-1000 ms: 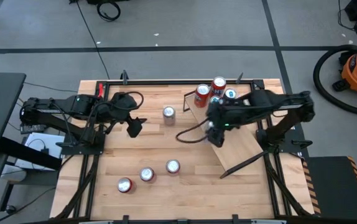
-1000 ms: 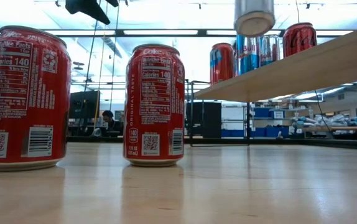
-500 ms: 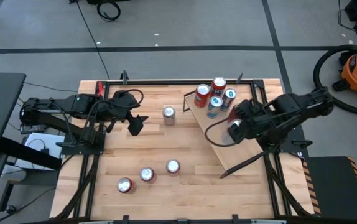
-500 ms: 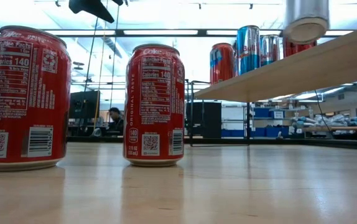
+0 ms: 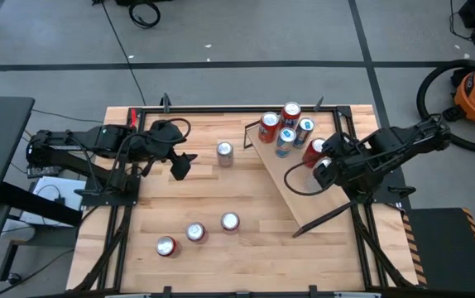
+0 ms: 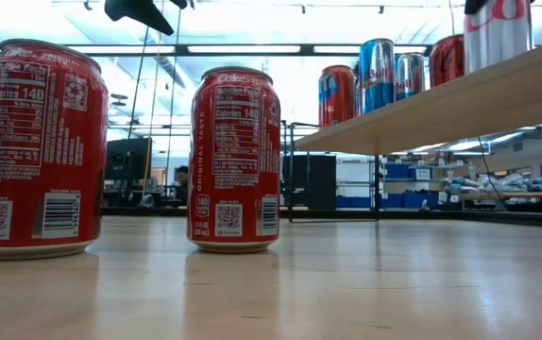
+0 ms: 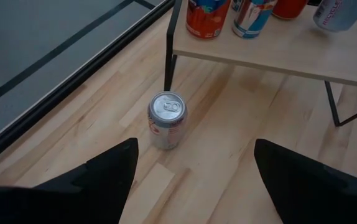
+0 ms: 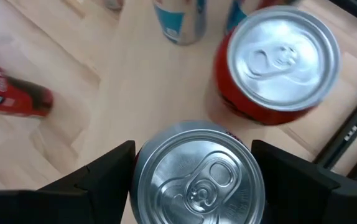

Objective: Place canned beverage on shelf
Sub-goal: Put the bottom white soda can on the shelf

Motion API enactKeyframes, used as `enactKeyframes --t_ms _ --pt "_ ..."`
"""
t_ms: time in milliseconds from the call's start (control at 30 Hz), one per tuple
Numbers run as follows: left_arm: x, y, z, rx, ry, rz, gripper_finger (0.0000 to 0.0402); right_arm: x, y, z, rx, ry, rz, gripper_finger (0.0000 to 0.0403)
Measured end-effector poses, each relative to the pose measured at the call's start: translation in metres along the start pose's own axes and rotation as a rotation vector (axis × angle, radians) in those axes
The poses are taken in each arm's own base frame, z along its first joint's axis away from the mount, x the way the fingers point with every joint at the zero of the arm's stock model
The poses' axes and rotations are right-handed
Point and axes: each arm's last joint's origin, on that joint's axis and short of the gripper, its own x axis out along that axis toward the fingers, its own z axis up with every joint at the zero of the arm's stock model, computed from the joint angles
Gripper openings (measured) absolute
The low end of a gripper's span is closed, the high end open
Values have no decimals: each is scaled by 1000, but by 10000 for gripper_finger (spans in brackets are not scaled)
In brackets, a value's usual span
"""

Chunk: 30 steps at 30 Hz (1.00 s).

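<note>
My right gripper (image 5: 323,170) is shut on a silver can (image 8: 197,177) with red lettering (image 6: 498,33), above the right part of the sloped wooden shelf (image 5: 304,203). A red can (image 8: 281,59) stands on the shelf just beyond it, with several more cans (image 5: 285,132) at the shelf's far end. My left gripper (image 5: 179,169) hangs open above the table's left half. A silver can (image 7: 167,119) stands on the table well ahead of its fingers. My right gripper pinches the silver can's side wall just below the top rim (image 8: 140,180), one finger (image 8: 101,183) on each opposite side. The fingers come steeply from above. The can is upright, its base at the shelf's top surface (image 6: 526,80); whether it rests there I cannot tell.
Three cans (image 5: 194,233) stand near the table's front edge, two of them looming red in the low view (image 6: 236,161). A black frame (image 5: 221,108) runs around the table. Bare shelf board lies toward the table's near edge from the held can.
My right gripper has carried the silver can toward the table's right edge and down, rolling as it went. The can, tipped with its base showing earlier, now stands upright at the shelf's surface beside the red can.
</note>
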Motion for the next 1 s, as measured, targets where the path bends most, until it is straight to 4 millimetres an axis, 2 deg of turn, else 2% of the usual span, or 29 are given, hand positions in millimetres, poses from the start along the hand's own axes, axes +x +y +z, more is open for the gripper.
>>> enactKeyframes --t_ms 500,1000 --pt "0 0 0 -4 0 -1 331 9 -12 -4 -41 12 -28 311" --pt "0 0 0 1 0 -1 331 5 -19 -4 -99 14 -9 311"
